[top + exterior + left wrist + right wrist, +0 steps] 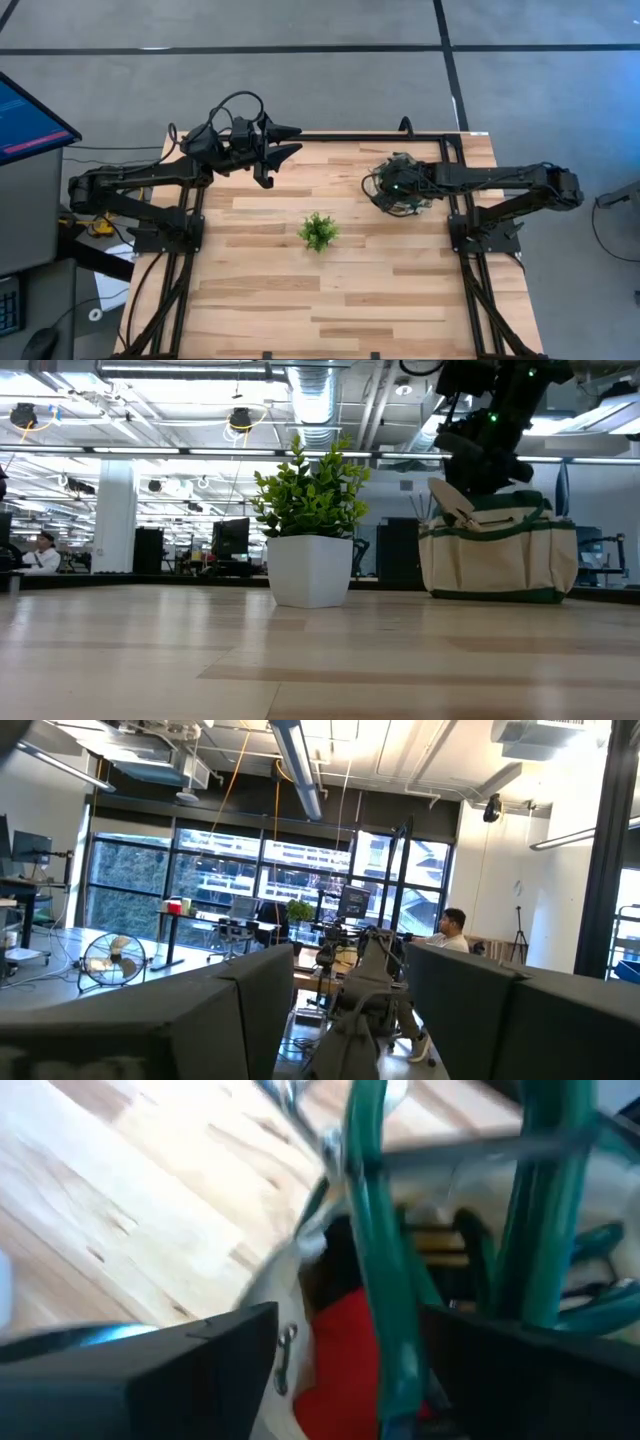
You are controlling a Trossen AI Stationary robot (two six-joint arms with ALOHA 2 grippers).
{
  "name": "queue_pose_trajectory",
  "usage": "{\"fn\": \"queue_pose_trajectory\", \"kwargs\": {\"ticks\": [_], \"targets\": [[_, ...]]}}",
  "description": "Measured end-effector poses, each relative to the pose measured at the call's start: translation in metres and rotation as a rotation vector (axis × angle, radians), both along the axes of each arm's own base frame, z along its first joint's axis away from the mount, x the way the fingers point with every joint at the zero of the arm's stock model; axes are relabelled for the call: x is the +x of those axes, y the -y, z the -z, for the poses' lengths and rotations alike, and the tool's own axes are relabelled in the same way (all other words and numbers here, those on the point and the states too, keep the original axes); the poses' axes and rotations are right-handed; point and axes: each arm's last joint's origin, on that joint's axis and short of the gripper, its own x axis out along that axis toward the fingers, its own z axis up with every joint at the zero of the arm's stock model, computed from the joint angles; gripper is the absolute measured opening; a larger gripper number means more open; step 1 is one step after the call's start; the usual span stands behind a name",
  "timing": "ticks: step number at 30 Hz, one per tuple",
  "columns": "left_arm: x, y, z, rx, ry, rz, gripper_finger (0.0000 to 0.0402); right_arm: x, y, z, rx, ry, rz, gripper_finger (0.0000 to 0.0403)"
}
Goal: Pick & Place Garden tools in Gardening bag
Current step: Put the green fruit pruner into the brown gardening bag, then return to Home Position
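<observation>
The beige gardening bag [500, 560] with a dark green rim stands on the table's far right part. In the high view [378, 198] it is mostly hidden under my right gripper [397, 185]. A wooden tool handle [452, 505] leans out over its rim. My right gripper [350, 1370] is open and hangs just above the bag's mouth [480, 460]. A green loop handle [370, 1230] runs between its fingers. A red glove [340, 1350] and a wooden handle [440, 1245] lie inside. My left gripper [288, 142] is open and empty, raised over the table's far left part.
A small leafy plant [318, 232] in a white pot [310, 570] stands at the table's middle, between the arms. A monitor [30, 120] stands beyond the table's left edge. Bare wood lies toward the near edge [330, 310].
</observation>
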Motion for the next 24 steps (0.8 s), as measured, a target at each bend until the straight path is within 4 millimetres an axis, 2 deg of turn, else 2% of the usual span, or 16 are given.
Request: {"fn": "queue_pose_trajectory", "kwargs": {"ticks": [4, 15, 24], "targets": [[0.000, 0.000, 0.000, 0.000, 0.000, 0.000, 0.0182, 0.000, 0.002, -0.018, -0.016, -0.002, -0.023, 0.0246], [0.000, 0.000, 0.000, 0.000, -0.001, 0.000, 0.0182, -0.002, 0.002, -0.071, -0.068, 0.002, -0.114, 0.0238], [0.000, 0.000, 0.001, -0.001, -0.006, 0.000, 0.0182, -0.002, 0.002, -0.105, -0.126, 0.036, -0.187, 0.0200]]}}
